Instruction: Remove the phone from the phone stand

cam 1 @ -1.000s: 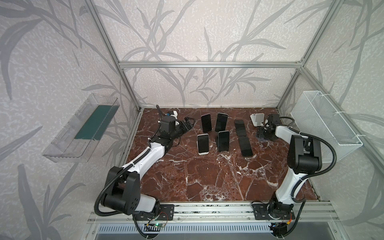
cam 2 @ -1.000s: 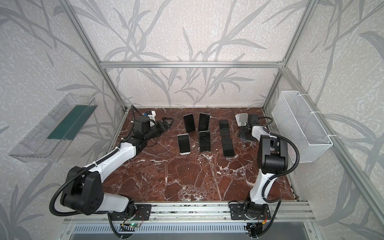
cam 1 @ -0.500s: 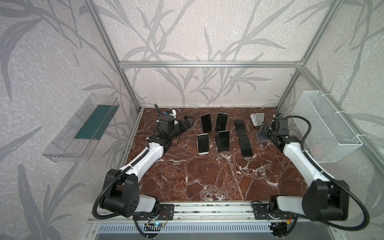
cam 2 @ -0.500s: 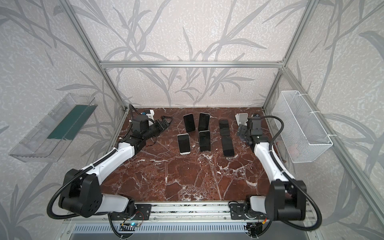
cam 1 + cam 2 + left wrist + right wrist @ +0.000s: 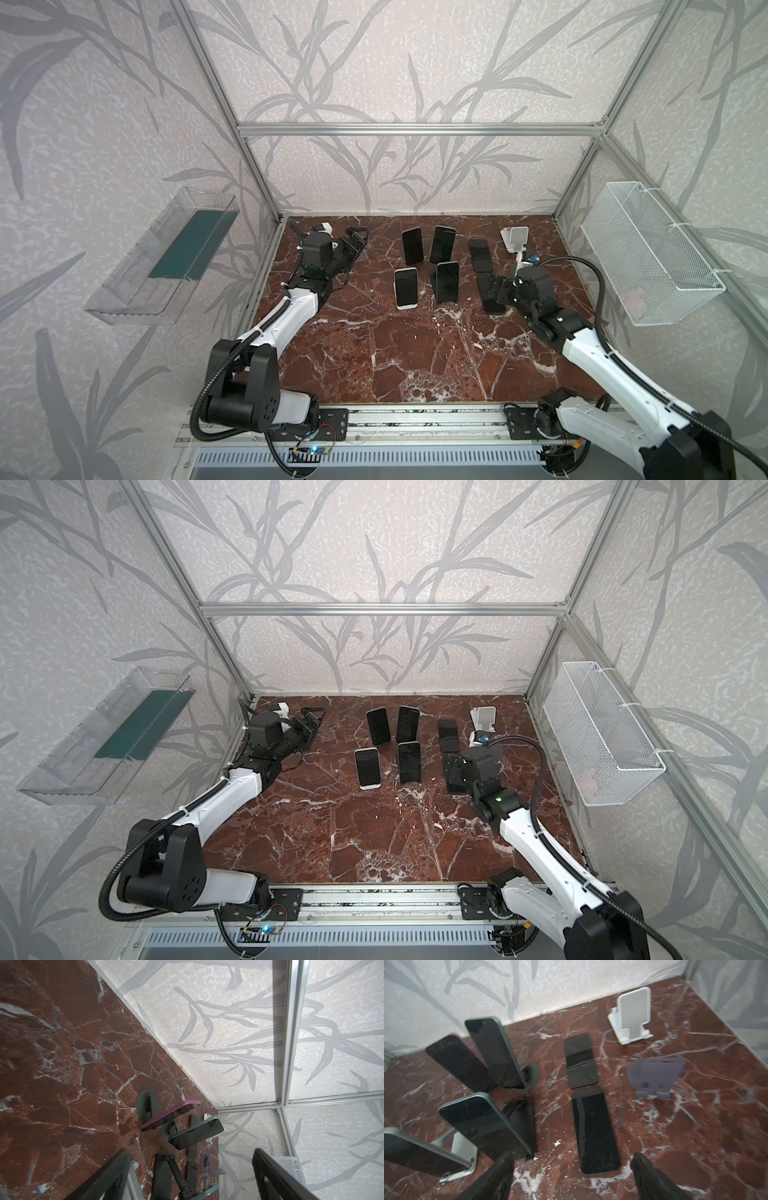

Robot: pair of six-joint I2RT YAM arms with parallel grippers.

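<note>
Hovering just above the flat phone (image 5: pixel 596 1132), the right claw (image 5: pixel 496 290) has its jaws spread wide with nothing between them; the right wrist view shows both fingers (image 5: pixel 500 1174) clear of that phone's sides. Four phones lean on stands in the middle of the table (image 5: pixel 374 353), two in a back row and two in front. Each has its long axis running front to back, with the top edge tipped toward the back. Closest to the right claw is the teal phone (image 5: pixel 447 281), in the front row, just beside the flat phone, toward the table's centre from the claw and roughly level with it. The left claw (image 5: pixel 356 237) sits near the back left corner, also wide and empty, well apart from the teal phone; the purple phone (image 5: pixel 412 246) in the back row is its nearest. The right arm therefore looks better placed. By my read it should shift sideways toward the centre, set its jaws across the teal phone's short width, and draw it up along its lean, clear of the stand's lip. A white stand (image 5: pixel 515 239) and a grey stand (image 5: pixel 656 1076) are bare.
</note>
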